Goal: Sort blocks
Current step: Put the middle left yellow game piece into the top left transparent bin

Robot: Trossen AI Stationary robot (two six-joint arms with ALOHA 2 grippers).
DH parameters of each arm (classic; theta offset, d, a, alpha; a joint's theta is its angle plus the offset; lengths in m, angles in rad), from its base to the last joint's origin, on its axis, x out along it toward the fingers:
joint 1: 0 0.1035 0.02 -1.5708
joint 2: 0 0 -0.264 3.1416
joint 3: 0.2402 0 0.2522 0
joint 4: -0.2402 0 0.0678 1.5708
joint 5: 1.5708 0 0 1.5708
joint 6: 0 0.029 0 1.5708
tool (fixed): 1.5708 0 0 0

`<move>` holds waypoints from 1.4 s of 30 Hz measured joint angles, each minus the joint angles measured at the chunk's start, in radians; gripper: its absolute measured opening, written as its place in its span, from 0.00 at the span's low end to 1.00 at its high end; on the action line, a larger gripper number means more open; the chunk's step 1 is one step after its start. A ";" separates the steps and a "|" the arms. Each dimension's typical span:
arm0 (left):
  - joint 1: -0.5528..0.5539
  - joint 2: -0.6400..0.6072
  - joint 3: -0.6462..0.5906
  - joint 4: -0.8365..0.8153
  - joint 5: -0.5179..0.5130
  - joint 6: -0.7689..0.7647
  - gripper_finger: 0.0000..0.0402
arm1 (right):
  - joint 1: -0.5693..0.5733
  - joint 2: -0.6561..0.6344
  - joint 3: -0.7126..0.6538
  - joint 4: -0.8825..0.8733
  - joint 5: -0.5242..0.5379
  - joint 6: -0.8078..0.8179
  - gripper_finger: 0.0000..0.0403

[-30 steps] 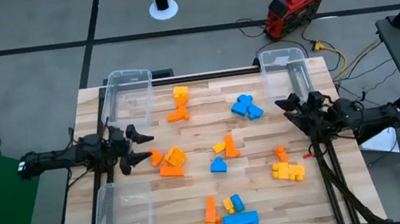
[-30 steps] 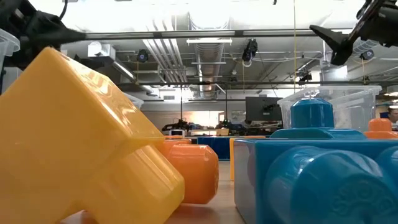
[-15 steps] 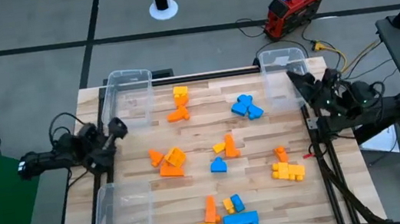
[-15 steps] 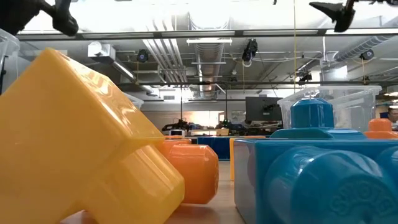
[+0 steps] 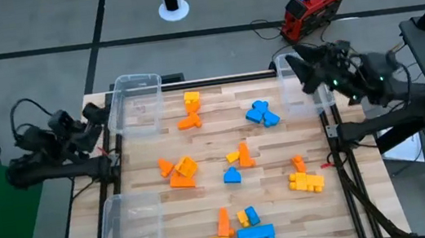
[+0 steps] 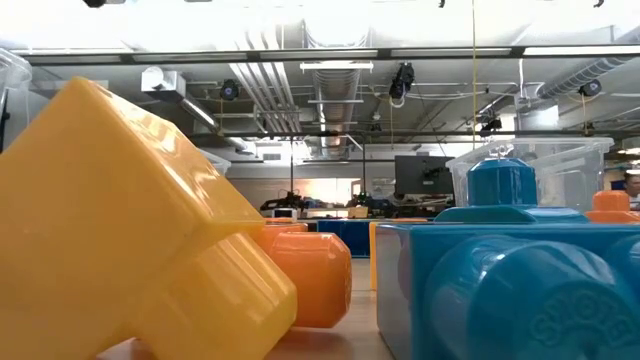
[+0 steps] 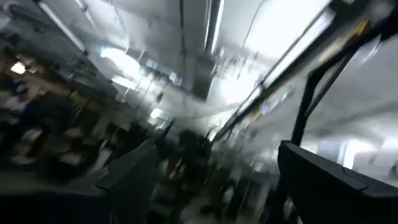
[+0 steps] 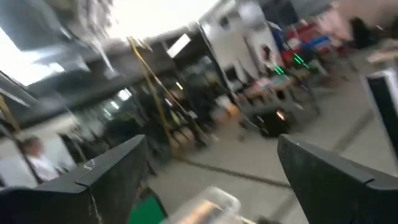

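Note:
The blocks lie loose on the wooden table (image 5: 148,193). Orange ones (image 5: 178,171) are left of centre, a blue pair (image 5: 261,113) is at the far right, yellow ones (image 5: 306,181) are at the right, and a blue one (image 5: 256,234) is near the front edge. In the low view a yellow block (image 6: 130,230) and a blue block (image 6: 520,280) fill the foreground. My left gripper (image 5: 95,112) (image 7: 216,149) hangs open beyond the table's left edge, raised. My right gripper (image 5: 298,69) (image 8: 211,143) is open, raised over the far right corner. Neither holds anything.
Clear bins stand at the far left (image 5: 136,103), the far right (image 5: 306,78) and the near left (image 5: 133,232) of the table. A red device (image 5: 313,7) and cables lie on the floor behind. Both wrist views look out into the room.
Both grippers have risen and drawn back from over the sides of the table, tipping upward. The left one has gone out past the left edge, the right one toward the far right corner. Both have left the low view. The blocks have not moved.

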 joint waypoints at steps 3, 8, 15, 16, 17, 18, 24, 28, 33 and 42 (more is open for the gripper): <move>0.000 0.101 0.121 -0.131 0.000 0.008 0.76 | -0.043 0.066 0.145 -0.217 0.000 0.053 0.87; 0.000 0.266 0.289 -0.201 0.000 0.011 0.76 | -0.098 0.165 0.306 -0.494 -0.001 0.192 0.87; 0.000 0.453 0.511 -0.223 0.008 0.007 0.76 | -0.109 0.241 0.364 -0.631 -0.005 0.225 0.87; 0.000 0.473 0.542 -0.241 0.008 0.019 0.76 | -0.109 0.247 0.365 -0.633 -0.005 0.210 0.87; 0.000 0.491 0.571 -0.272 0.008 0.031 0.76 | -0.109 0.252 0.365 -0.635 -0.005 0.201 0.87; 0.001 0.506 0.600 -0.320 0.001 0.037 0.76 | -0.109 0.257 0.365 -0.635 -0.006 0.197 0.87; 0.002 0.603 0.765 -0.928 -0.356 -0.360 0.76 | -0.109 0.269 0.365 -0.635 -0.009 0.195 0.87; 0.001 0.671 0.804 -1.150 -0.406 -0.593 0.76 | -0.109 0.266 0.365 -0.634 -0.009 0.194 0.87; 0.001 0.756 0.803 -1.133 -0.404 -0.563 0.76 | -0.109 0.262 0.365 -0.631 -0.009 0.193 0.87; 0.009 0.907 0.805 -1.140 -0.407 -0.599 0.76 | -0.109 0.262 0.365 -0.627 -0.009 0.192 0.87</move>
